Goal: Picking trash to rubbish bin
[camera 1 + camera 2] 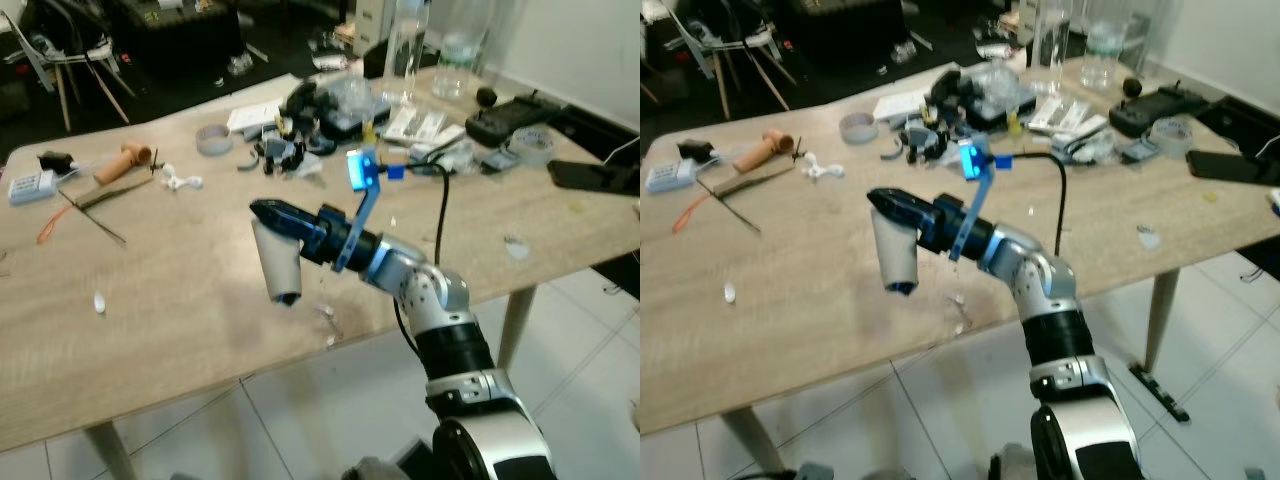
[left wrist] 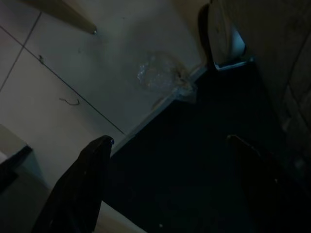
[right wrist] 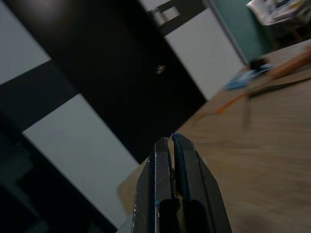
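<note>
Clutter covers the far half of the wooden table [image 1: 150, 330] in the left eye view: a brown tube [image 1: 123, 162] toward 11 o'clock, a roll of tape [image 1: 213, 139] near 12, and bottles [image 1: 405, 45] and a black controller [image 1: 515, 117] toward 1 o'clock. The right gripper [image 1: 268, 210] reaches over the middle of the table, its fingers clenched on the upper rim of a white paper cup [image 1: 276, 264] — the cup hangs mouth-up and a little tilted, lifted off the wood.

From the right eye view, the same cup [image 1: 896, 255] dangles below the right gripper's fingers [image 1: 892, 201], with a small crumpled scrap [image 1: 729, 292] lying on the table toward 9 o'clock, well apart from it.

In the left wrist view, dim, the left gripper [image 2: 170, 150] hangs over a tiled floor [image 2: 63, 68] beside a dark mat — one finger [image 2: 80, 187] stands well apart from the other, so the claw is released. A clear crumpled wrapper [image 2: 163, 77] lies on the tiles at the mat's edge.

Along the right wrist view, the two black fingers [image 3: 165, 179] lie pressed almost together over the tabletop, with a dark doorway [image 3: 112, 82] beyond.
</note>
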### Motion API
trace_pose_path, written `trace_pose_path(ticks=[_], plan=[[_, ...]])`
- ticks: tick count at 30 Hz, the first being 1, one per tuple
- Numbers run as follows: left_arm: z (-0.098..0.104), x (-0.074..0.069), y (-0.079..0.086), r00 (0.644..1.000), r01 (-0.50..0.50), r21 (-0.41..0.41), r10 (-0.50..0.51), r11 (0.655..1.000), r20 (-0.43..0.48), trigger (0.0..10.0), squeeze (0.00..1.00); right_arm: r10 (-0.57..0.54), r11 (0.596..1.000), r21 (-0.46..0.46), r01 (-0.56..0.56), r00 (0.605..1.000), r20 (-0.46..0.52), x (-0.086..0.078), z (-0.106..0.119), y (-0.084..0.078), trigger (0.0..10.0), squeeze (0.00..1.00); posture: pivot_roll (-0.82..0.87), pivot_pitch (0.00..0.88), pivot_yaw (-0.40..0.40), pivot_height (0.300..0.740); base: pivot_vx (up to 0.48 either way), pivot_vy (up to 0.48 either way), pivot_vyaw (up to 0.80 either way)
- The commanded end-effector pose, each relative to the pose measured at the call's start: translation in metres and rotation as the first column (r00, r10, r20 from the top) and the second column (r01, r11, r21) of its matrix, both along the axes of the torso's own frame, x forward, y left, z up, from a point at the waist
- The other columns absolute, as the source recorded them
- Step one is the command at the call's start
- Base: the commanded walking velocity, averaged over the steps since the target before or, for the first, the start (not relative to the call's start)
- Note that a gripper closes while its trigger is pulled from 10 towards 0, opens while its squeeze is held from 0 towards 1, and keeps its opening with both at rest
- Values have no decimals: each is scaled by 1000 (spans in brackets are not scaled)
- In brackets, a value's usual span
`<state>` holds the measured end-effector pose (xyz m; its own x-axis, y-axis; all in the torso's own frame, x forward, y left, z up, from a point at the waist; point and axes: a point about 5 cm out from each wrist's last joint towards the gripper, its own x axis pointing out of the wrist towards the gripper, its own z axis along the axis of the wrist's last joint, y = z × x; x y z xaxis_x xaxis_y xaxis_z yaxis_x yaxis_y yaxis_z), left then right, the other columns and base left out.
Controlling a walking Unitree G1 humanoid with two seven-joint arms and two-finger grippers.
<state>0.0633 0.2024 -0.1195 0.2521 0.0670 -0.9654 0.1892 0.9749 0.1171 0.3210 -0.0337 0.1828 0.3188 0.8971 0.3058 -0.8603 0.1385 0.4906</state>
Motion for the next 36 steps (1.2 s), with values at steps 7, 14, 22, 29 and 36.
trace_pose_path(ticks=[7,14,22,29,36], plan=[[2,19,-15,997,31,-47,-28,998,71,10000,0,29,999,27,-29,999,24,-5,7,3,10000,0,-7,52,10,740,-305,0,0],[2,18,-15,997,33,-46,-30,998,67,10000,0,-58,996,-73,59,998,15,2,-4,4,10000,0,-5,53,11,740,-305,0,0],[2,19,-17,997,37,-51,-33,998,69,10000,0,-161,943,-309,124,982,-97,3,-66,-6,10000,0,-7,48,9,740,-305,0,0],[2,20,-19,997,38,-58,-34,998,71,10000,0,-343,810,-563,168,913,-222,-11,-139,-43,10000,0,-7,46,5,740,-306,0,0],[1,19,-21,997,55,-65,-51,996,66,10000,0,-666,536,-822,192,694,-272,-49,-206,-106,10000,0,-7,44,2,740,-306,0,0]])
